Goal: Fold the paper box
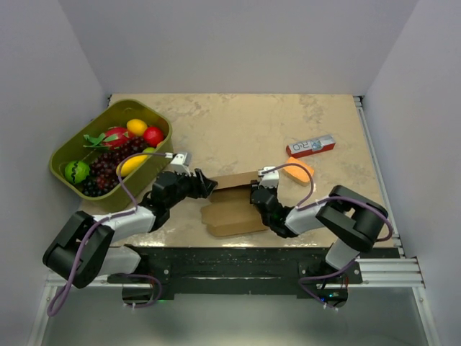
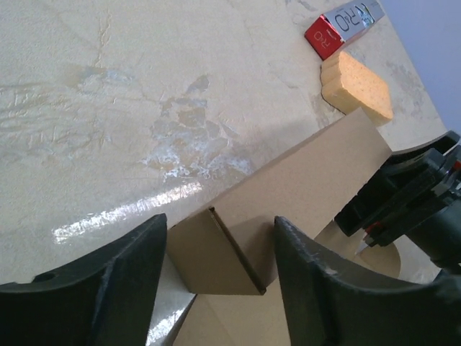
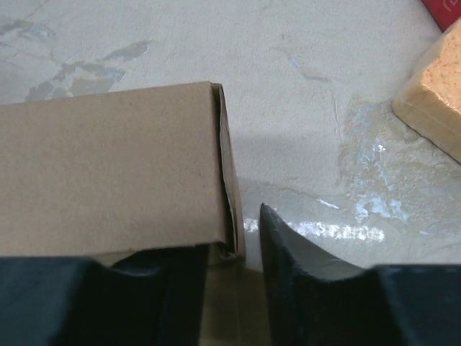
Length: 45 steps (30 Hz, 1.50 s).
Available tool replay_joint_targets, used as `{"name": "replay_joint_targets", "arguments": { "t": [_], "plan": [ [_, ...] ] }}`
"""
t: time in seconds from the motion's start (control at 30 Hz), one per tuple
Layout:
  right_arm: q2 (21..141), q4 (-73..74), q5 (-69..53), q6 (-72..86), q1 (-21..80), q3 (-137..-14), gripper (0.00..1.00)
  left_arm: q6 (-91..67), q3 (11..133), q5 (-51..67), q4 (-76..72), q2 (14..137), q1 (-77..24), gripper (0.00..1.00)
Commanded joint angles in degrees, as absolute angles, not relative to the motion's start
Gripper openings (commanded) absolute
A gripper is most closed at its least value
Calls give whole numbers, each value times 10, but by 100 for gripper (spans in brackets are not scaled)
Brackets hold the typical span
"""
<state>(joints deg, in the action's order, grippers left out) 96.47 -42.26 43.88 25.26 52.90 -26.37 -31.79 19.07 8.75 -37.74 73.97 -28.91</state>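
The box (image 1: 232, 205) is half folded: one wall is raised, flaps are left flat. It is straddled by both open tools (image 2: 216, 267) (image 3: 234, 252), not gripped.

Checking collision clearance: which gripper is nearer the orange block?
Right. The right gripper sits at the paper box's right end, with the orange block just beyond it. The left gripper is at the box's left end, farther away.

Even, bright light falls from overhead, leaving white glare streaks on the glossy surface (image 2: 130, 216) in both wrist views. Shadows are soft (short, close under the paper box (image 3: 108, 166)). The near fingers (image 3: 302, 281) look blurred.
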Motion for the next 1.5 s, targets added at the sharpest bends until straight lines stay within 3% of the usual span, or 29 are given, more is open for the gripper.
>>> {"name": "replay_joint_targets", "arguments": {
  "t": [0.0, 0.07, 0.27, 0.47, 0.67, 0.93, 1.2, 1.4, 1.47],
  "plan": [
    [877, -359, 421, 240, 528, -252, 55, -294, 226, 91, -350, 697, -289, 71],
    [833, -325, 402, 241, 528, -252, 67, -280, 238, 90, -338, 686, -289, 73],
    [704, -201, 357, 277, 528, -237, 85, -228, 274, 74, -255, 640, -290, 75],
    [587, 73, 335, 370, 516, -308, 99, -183, 334, 51, -176, 638, -346, 73],
    [570, 143, 150, 368, 393, -326, 94, -117, 443, -19, -35, 671, -442, 73],
    [562, 199, 100, 366, 389, -314, 81, -3, 612, 2, 126, 720, -444, 75],
    [593, 157, 13, 401, 390, -269, 70, 35, 576, -9, 78, 748, -444, 77],
    [629, 166, 16, 399, 396, -284, 67, 32, 553, -3, 72, 735, -444, 77],
    [639, 151, 2, 396, 398, -283, 62, 31, 552, -4, 71, 736, -444, 77]
  ]
}}
